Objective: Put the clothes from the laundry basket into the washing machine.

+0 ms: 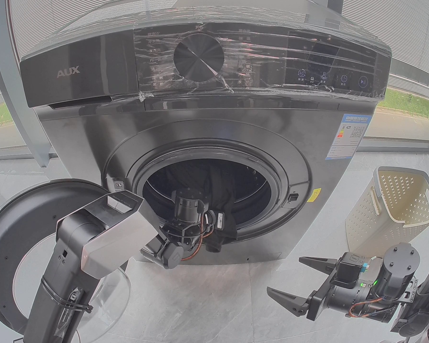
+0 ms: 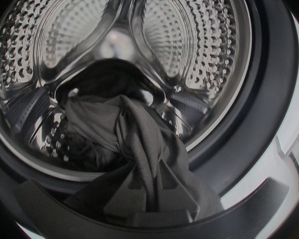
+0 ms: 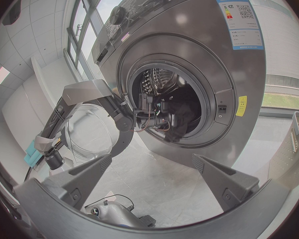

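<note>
1. Loading is the step in hand: the left gripper (image 1: 210, 224) sits at the near lip of the washing machine (image 1: 214, 120) opening, with a dark garment (image 2: 136, 140) in it.
2. The garment is only half in. Its bulk is bunched on the floor of the drum (image 2: 196, 34), and a tail trails back over the door seal, part of it hanging outside the lip.
3. The left jaws are pinched together on that tail, with cloth running between them.
4. Next move, my read: push deeper into the drum, let go, then back out clean so the tail doesn't drag out.
5. The right gripper (image 1: 286, 275) hangs low at near right, jaws wide apart, holding and touching nothing.
6. The laundry basket (image 1: 362, 220) stands tilted on the floor right of the machine, just beyond the right gripper. No clothes show in the visible part, so this is likely the last item.
7. The door (image 1: 14, 244) is swung open at left, beside the left arm.
</note>
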